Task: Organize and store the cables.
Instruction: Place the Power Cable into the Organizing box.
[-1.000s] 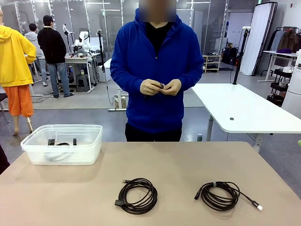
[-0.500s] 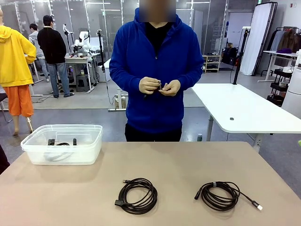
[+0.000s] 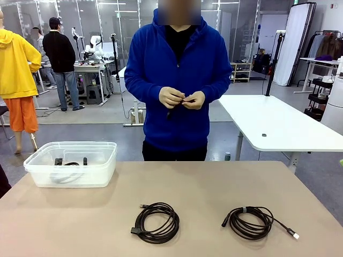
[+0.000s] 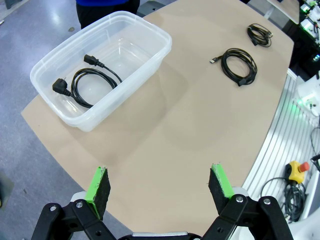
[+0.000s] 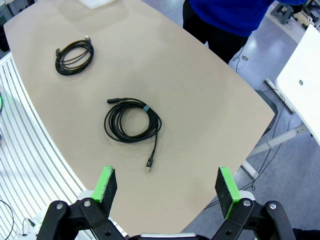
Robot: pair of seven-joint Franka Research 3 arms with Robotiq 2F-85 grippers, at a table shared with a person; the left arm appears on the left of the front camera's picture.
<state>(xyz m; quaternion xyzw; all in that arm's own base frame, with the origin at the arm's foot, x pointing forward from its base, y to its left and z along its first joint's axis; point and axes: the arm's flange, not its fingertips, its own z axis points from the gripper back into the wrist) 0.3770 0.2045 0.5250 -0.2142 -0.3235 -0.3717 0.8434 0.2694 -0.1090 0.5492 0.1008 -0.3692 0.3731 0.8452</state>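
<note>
Two coiled black cables lie on the tan table: one (image 3: 155, 223) near the middle front, seen too as the coil (image 4: 239, 66) and the coil (image 5: 74, 57), and one (image 3: 252, 221) to its right with a grey band, seen too as the coil (image 5: 132, 122) and the coil (image 4: 259, 35). Another black cable (image 4: 85, 83) with plugs lies inside the clear plastic bin (image 3: 107, 166), whose rim (image 4: 150, 65) is on the table's left. My left gripper (image 4: 160, 187) hangs open high above the table's near-left edge. My right gripper (image 5: 167, 187) hangs open high above the table's near edge, short of the right coil.
A person in a blue hoodie stands at the far side, both hands (image 3: 182, 99) holding a small dark thing at chest height. A white table (image 3: 278, 126) stands behind on the right. A red stop button (image 4: 296, 171) sits beside the table's rail.
Only the person's hands shift slightly around the small dark thing. The cables, bin and both grippers stay where they were.
</note>
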